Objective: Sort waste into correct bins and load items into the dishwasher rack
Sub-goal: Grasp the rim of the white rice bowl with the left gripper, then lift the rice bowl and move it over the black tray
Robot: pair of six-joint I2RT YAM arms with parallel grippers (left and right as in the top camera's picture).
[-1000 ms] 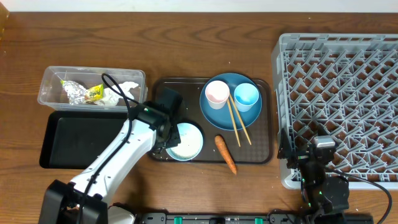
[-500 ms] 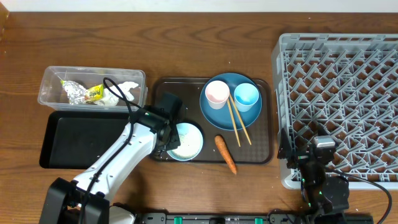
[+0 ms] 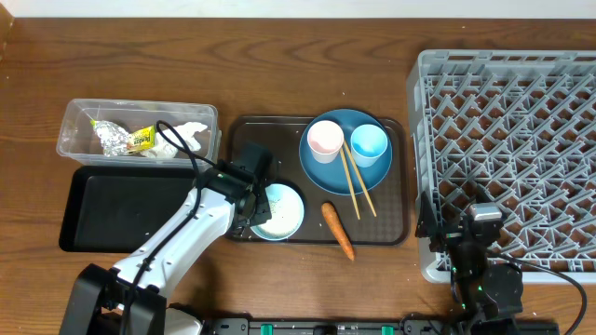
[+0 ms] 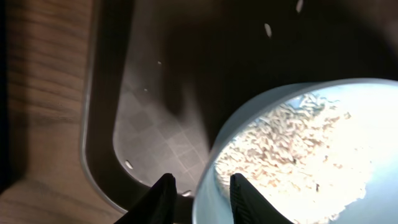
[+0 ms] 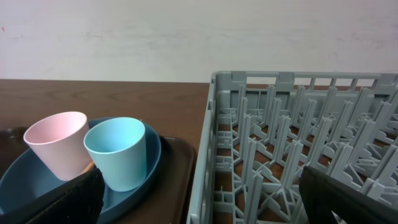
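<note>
The white bowl (image 3: 279, 210) with rice (image 4: 280, 143) sits on the front left of the brown serving tray (image 3: 391, 228). My left gripper (image 3: 248, 219) is open, and its fingers straddle the bowl's left rim (image 4: 201, 190). The orange carrot (image 3: 337, 230) lies on the tray, right of the bowl. The blue plate (image 3: 321, 172) holds the pink cup (image 3: 325, 139), the light-blue cup (image 3: 369, 141) and the chopsticks (image 3: 355, 183). My right gripper (image 3: 470, 221) is wide open and empty (image 5: 199, 199) at the grey rack's (image 3: 521, 121) front left corner.
The clear tub (image 3: 70, 149) at the back left holds foil (image 3: 112, 137), a yellow-green packet (image 3: 140, 140) and tissue (image 3: 182, 137). The black tray (image 3: 112, 209) lies in front of it. Loose rice grains (image 4: 267, 28) lie on the serving tray.
My left gripper has lowered slightly at the bowl's left rim. The right arm has not moved.
</note>
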